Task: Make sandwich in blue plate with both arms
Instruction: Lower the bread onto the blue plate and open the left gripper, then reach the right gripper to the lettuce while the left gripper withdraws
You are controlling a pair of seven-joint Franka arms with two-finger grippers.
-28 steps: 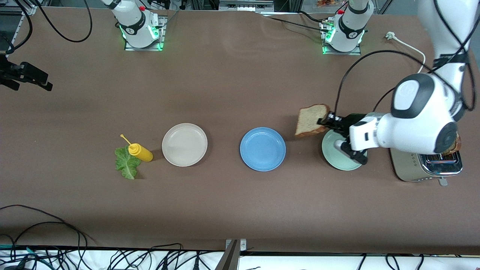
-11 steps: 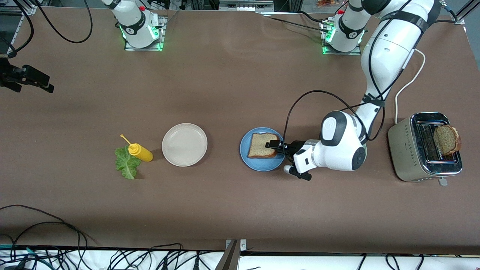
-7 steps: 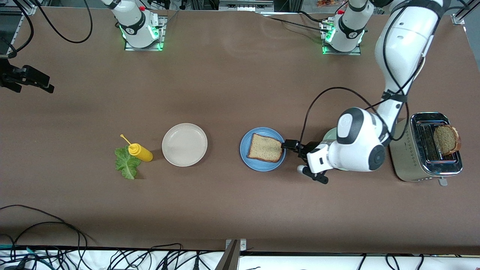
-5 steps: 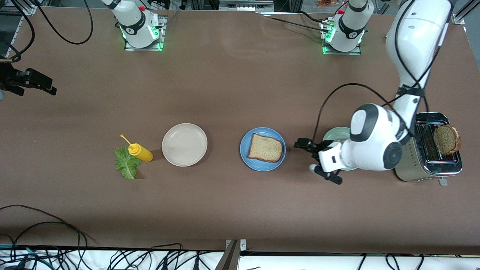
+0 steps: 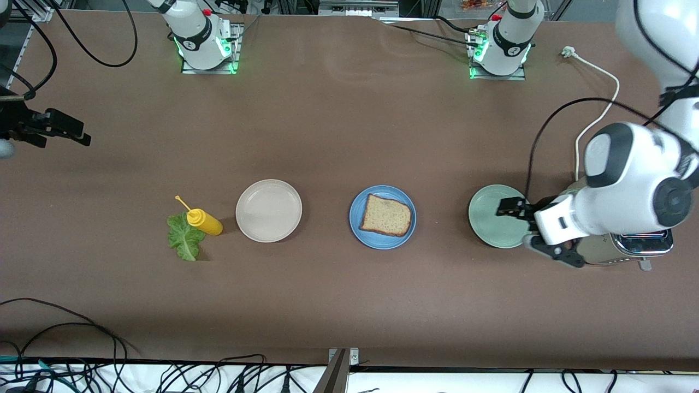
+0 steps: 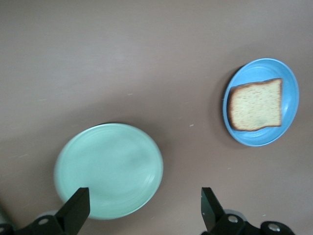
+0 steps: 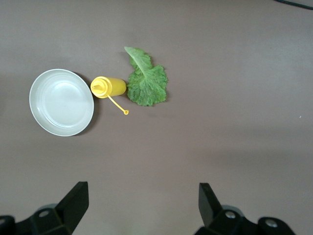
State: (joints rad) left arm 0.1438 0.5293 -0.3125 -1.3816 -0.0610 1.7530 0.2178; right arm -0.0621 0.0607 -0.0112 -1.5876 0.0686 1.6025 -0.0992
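No brand, label or legible writing shows on any object in the three views.

Front view: a single slice of brown bread (image 5: pixel 386 215) lies flat in the blue plate (image 5: pixel 363 232), near the middle of the brown table (image 5: pixel 349 136). The lettuce leaf (image 5: pixel 184 238) lies on the table toward the right arm's end, touching the yellow squeeze bottle (image 5: pixel 204 221), which lies on its side. A cream-white plate (image 5: pixel 268 210) sits between the bottle and the blue plate. A pale green plate (image 5: pixel 489 229) sits toward the left arm's end, and just beside it a metal toaster (image 5: pixel 639 245) is largely hidden under the left arm.

The left gripper (image 5: pixel 512 207) hangs over the pale green plate, fingers spread wide and holding nothing. The right gripper (image 5: pixel 46 128) is over the bare table at the right arm's end, also wide apart and empty.

Left wrist view: both black fingertips (image 6: pixel 74 208) appear with a broad gap between them, above the pale green plate (image 6: pixel 108 169); the bread (image 6: pixel 256 105) in the blue plate (image 6: pixel 288 105) lies farther off. The toaster is outside this view.

Right wrist view: the fingertips (image 7: pixel 73 198) are likewise far apart. The lettuce (image 7: pixel 145 81), the bottle (image 7: pixel 108 87) with its thin nozzle, and the cream-white plate (image 7: pixel 61 102) appear together; this view alone shows the leaf's full outline clear of the bottle.
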